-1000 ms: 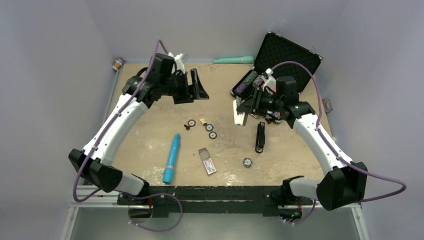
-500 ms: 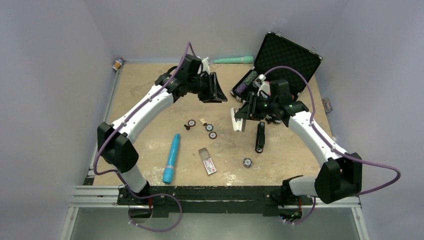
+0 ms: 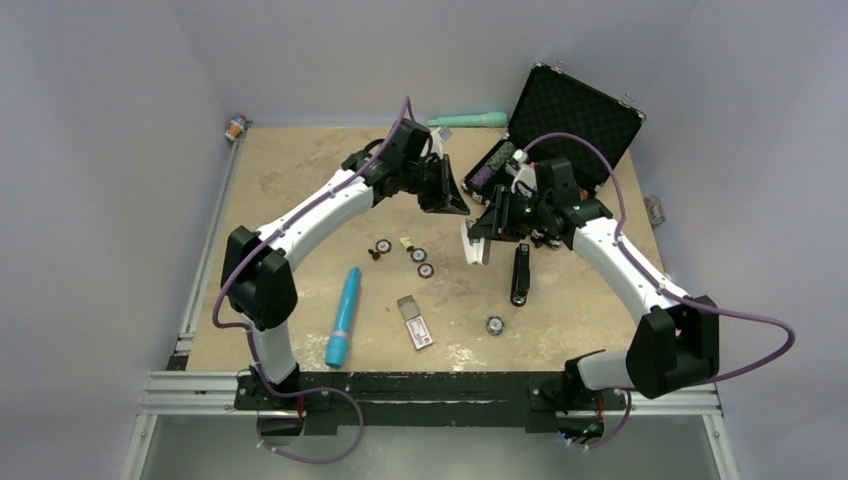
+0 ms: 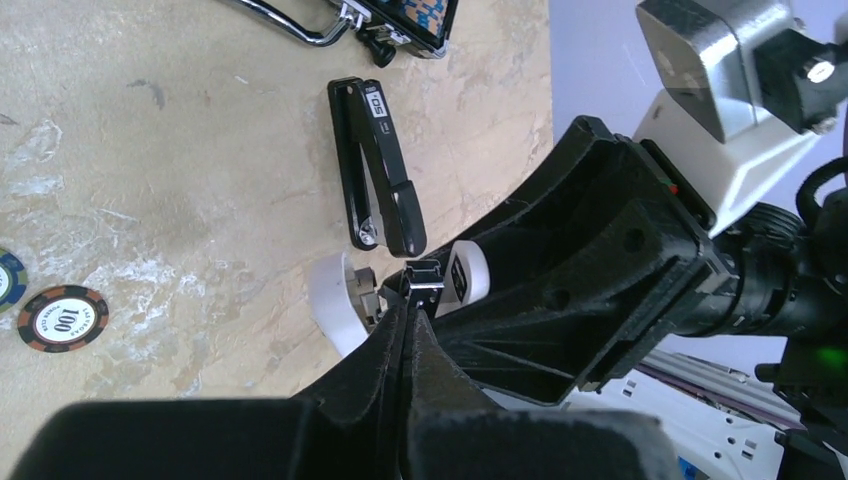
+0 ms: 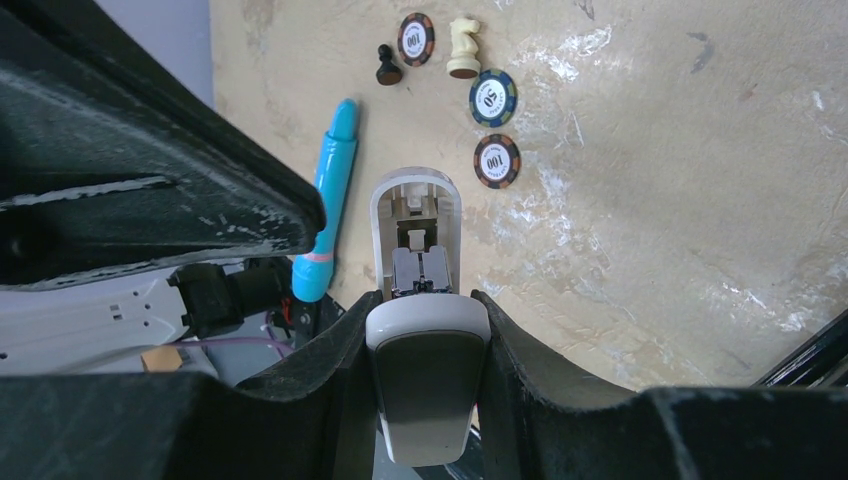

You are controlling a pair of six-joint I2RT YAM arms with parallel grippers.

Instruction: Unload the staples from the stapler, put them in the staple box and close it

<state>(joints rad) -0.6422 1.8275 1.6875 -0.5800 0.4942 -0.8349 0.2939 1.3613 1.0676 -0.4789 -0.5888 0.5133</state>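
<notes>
While the case (image 3: pixel 575 105) stands open, the stapler (image 3: pixel 520 273) lies outside.

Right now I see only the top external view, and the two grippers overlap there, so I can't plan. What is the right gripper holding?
Observer: The right gripper is shut on a white object. The right wrist view shows its shell open, with a metal mechanism inside.
Operator: And the left gripper?
Observer: In the left wrist view, the left gripper is shut, its tips right at the white object's end. I cannot tell whether it pinches anything.
Operator: The black stapler?
Observer: The black stapler lies on the table, apart from both grippers, with a silvery rivet at its nearer end.
</notes>
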